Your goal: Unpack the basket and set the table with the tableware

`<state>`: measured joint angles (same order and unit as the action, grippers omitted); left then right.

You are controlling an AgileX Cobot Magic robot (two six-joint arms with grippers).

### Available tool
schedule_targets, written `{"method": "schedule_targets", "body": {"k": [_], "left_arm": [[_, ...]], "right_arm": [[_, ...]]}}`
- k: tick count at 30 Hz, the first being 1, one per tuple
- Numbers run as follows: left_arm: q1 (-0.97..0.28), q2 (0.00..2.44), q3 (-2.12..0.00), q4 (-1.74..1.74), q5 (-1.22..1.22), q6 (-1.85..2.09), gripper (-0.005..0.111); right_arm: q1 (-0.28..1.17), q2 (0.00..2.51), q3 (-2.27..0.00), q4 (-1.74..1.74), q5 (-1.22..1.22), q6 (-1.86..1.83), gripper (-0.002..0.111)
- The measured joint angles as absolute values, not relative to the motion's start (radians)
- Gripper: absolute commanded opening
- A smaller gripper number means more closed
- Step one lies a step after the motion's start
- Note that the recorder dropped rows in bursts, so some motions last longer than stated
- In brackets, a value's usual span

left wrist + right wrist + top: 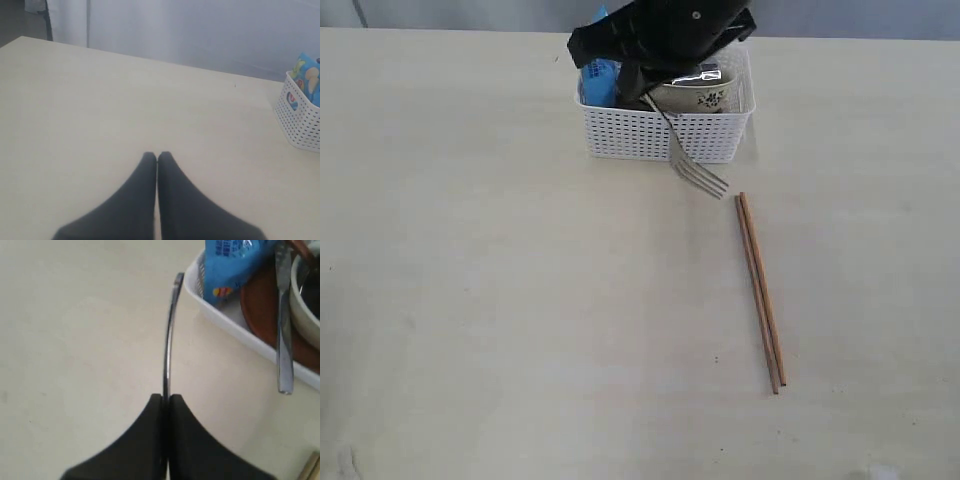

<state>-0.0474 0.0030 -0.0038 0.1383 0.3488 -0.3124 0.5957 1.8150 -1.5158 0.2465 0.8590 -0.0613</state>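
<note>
The white lattice basket (665, 135) stands at the far middle of the table (520, 300). Above it my right gripper (166, 397) is shut on the handle of a steel fork (692, 165), whose tines hang over the basket's front wall. In the right wrist view the fork (169, 340) shows edge-on. Inside the basket (225, 322) lie a steel knife (283, 330), a brown plate (260, 315) and the floral bowl (705, 97). Brown chopsticks (760, 290) lie on the table to the right. My left gripper (157, 155) is shut and empty over bare table, with the basket (300, 120) off to its side.
A blue snack packet (598, 80) stands in the basket's left end; it also shows as the blue packet (235, 265) beside the fork. The black right arm (660, 40) covers the back of the basket. A grey wall runs behind the table's far edge (165, 62).
</note>
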Motion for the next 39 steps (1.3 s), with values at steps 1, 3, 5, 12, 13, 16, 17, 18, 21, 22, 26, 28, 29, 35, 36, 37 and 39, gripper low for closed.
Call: {"method": "schedule_targets", "body": {"k": [1, 3, 5, 12, 13, 16, 17, 18, 21, 22, 26, 28, 29, 35, 36, 37, 39], "left_arm": [[-0.047, 0.003, -0.004, 0.138, 0.349, -0.312, 0.000], [-0.047, 0.003, -0.004, 0.138, 0.349, -0.312, 0.000], [-0.047, 0.003, -0.004, 0.138, 0.349, -0.312, 0.000], [-0.047, 0.003, -0.004, 0.138, 0.349, -0.312, 0.000], [-0.047, 0.003, -0.004, 0.138, 0.349, -0.312, 0.000], [-0.047, 0.003, -0.004, 0.138, 0.349, -0.312, 0.000], [-0.047, 0.003, -0.004, 0.138, 0.349, -0.312, 0.000], [-0.047, 0.003, -0.004, 0.138, 0.349, -0.312, 0.000], [-0.047, 0.003, -0.004, 0.138, 0.349, -0.312, 0.000], [-0.047, 0.003, -0.004, 0.138, 0.349, -0.312, 0.000], [-0.047, 0.003, -0.004, 0.138, 0.349, -0.312, 0.000], [-0.047, 0.003, -0.004, 0.138, 0.349, -0.312, 0.000], [-0.047, 0.003, -0.004, 0.138, 0.349, -0.312, 0.000], [-0.047, 0.003, -0.004, 0.138, 0.349, -0.312, 0.000], [-0.047, 0.003, -0.004, 0.138, 0.349, -0.312, 0.000], [-0.047, 0.003, -0.004, 0.138, 0.349, -0.312, 0.000], [-0.047, 0.003, -0.004, 0.138, 0.349, -0.312, 0.000]], "right_arm": [[0.596, 1.815, -1.507, 0.247, 0.859, -0.036, 0.000], [0.599, 1.815, -1.480, 0.245, 0.844, 0.034, 0.000], [0.609, 1.815, -1.449, 0.243, 0.815, 0.094, 0.000], [0.722, 1.815, -1.361, 0.197, 0.704, 0.255, 0.000], [0.746, 1.815, -1.359, 0.173, 0.696, 0.282, 0.000], [0.813, 1.815, -1.359, 0.053, 0.679, 0.425, 0.000], [0.835, 1.815, -1.359, 0.000, 0.679, 0.485, 0.000], [0.855, 1.815, -1.359, -0.055, 0.679, 0.548, 0.000], [0.899, 1.823, -1.359, -0.208, 0.698, 0.732, 0.000], [0.910, 1.827, -1.359, -0.242, 0.707, 0.781, 0.000], [0.956, 1.853, -1.359, -0.374, 0.753, 0.987, 0.000], [0.976, 1.873, -1.359, -0.426, 0.773, 1.075, 0.000], [0.983, 1.882, -1.359, -0.445, 0.778, 1.111, 0.000], [1.019, 1.961, -1.359, -0.490, 0.788, 1.212, 0.000], [1.025, 1.975, -1.359, -0.492, 0.788, 1.224, 0.000], [1.031, 1.989, -1.359, -0.492, 0.793, 1.234, 0.000], [1.037, 2.010, -1.359, -0.492, 0.805, 1.256, 0.000]]}}
